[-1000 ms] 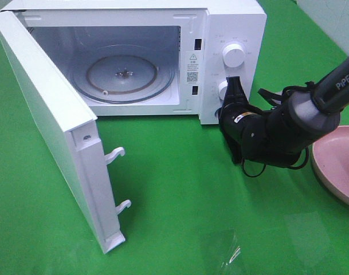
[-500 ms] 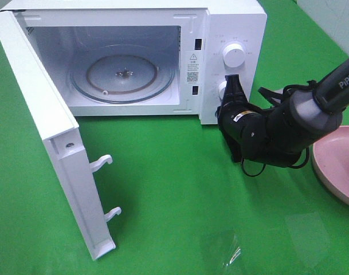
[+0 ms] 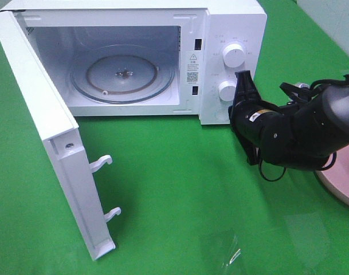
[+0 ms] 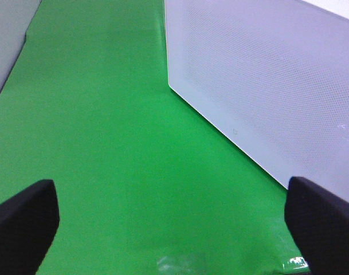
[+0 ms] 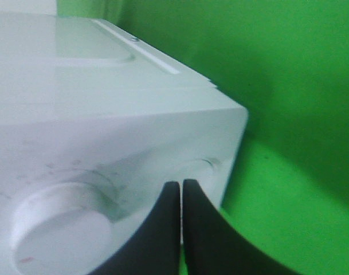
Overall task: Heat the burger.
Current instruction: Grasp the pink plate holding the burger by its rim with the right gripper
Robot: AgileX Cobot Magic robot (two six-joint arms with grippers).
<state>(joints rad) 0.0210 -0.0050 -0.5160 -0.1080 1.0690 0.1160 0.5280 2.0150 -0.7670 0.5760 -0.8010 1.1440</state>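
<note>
**Microwave Open on Green Tabletop**

On the green tabletop (image 3: 180, 189), a white box microwave (image 3: 234, 23) is seen with its door (image 3: 42, 126) swung open. The black right gripper (image 3: 243, 77), pressed together and holding nothing, is placed beside the lower round dial (image 3: 227, 90). The black left gripper (image 4: 174, 220) is spread wide. The burger is shown in no view.

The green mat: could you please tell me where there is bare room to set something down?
The widest bare patch of mat lies before the microwave, between its open door and the right arm. The glass turntable inside is bare too. It is crowded beside the knobs, where the shut right gripper sits, with the pink plate close behind.
</note>
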